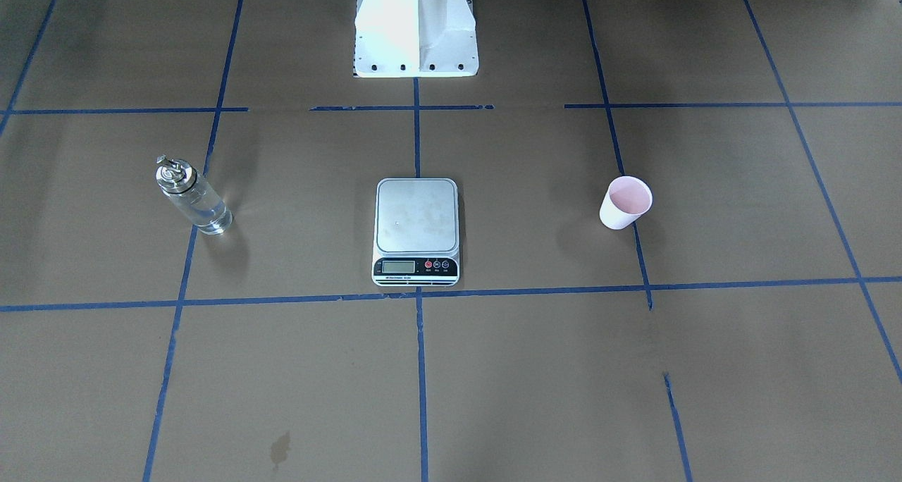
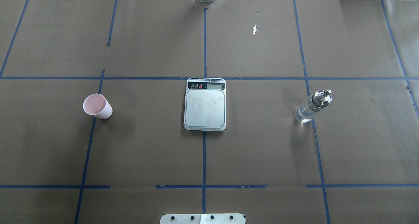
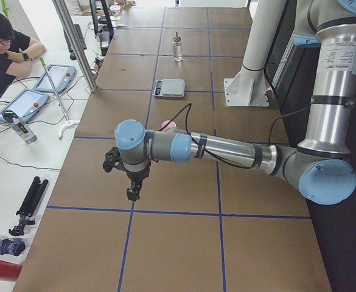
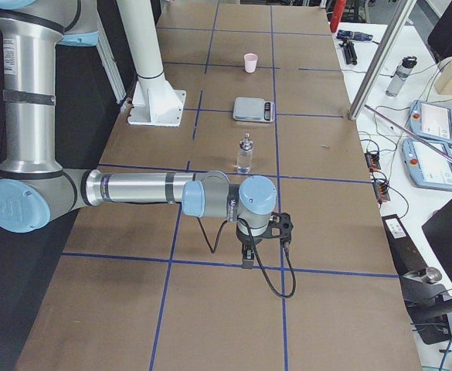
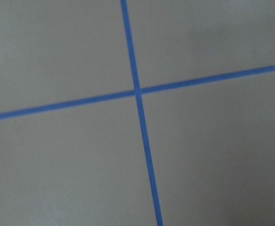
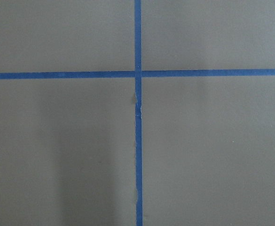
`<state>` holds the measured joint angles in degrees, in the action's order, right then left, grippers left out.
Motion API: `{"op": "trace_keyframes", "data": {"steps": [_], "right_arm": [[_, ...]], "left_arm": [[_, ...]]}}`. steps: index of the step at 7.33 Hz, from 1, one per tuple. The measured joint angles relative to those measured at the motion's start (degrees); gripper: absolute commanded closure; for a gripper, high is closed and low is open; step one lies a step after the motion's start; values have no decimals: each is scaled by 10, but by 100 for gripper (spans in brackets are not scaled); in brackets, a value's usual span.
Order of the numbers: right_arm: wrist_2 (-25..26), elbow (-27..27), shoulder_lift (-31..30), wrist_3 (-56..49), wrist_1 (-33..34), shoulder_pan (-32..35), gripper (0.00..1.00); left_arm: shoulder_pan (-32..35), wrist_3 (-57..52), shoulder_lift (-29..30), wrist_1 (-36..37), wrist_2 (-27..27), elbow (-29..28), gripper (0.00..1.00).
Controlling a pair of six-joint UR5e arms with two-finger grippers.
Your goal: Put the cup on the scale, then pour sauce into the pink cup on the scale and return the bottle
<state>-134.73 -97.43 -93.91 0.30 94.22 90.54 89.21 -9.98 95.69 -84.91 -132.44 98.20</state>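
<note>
The pink cup (image 2: 97, 106) stands upright on the brown table, left of the scale (image 2: 205, 104), which sits at the centre with nothing on its platform. The clear bottle (image 2: 313, 106) with its silver cap stands right of the scale. In the front-facing view the cup (image 1: 625, 202) is on the right, the scale (image 1: 416, 228) in the middle and the bottle (image 1: 192, 195) on the left. My left gripper (image 3: 132, 193) hangs over the table's left end, just beyond the cup (image 3: 167, 126). My right gripper (image 4: 246, 259) hangs beyond the bottle (image 4: 245, 154). I cannot tell whether either is open. Both wrist views show only paper and tape.
Blue tape lines (image 2: 204, 158) grid the brown paper. The white robot base (image 1: 416, 24) stands behind the scale. An operator (image 3: 4, 52) sits at a side bench with tablets (image 3: 20, 103). More tablets (image 4: 434, 120) and cables lie on the bench seen in the exterior right view.
</note>
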Motion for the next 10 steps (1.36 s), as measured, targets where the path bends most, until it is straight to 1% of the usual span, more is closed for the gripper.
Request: {"op": "trace_keyframes", "data": {"steps": [1, 2, 3, 4, 5, 6, 7, 8, 10], "right_arm": [[0, -2, 2, 1, 0, 0, 0], [-1, -4, 3, 2, 0, 0, 0], [-1, -5, 3, 2, 0, 0, 0], [-1, -6, 4, 2, 0, 0, 0], [-2, -7, 6, 2, 0, 0, 0], [-2, -10, 8, 2, -1, 0, 0], [-2, -14, 14, 2, -1, -1, 0], [-2, -18, 22, 2, -1, -1, 0], [-1, -16, 30, 1, -1, -4, 0]], "left_arm": [[-15, 0, 16, -1, 20, 42, 0], [-38, 0, 19, -4, 27, 86, 0], [-63, 2, 15, -6, 25, 117, 0], [-84, 4, 11, -8, 19, 130, 0], [-103, 13, 13, -8, 15, 127, 0], [-124, 56, 23, -8, 14, 122, 0], [-154, 141, 31, -15, 14, 121, 0], [-192, 262, 38, -42, 16, 121, 0], [-252, 489, 42, -120, 18, 119, 0]]}}
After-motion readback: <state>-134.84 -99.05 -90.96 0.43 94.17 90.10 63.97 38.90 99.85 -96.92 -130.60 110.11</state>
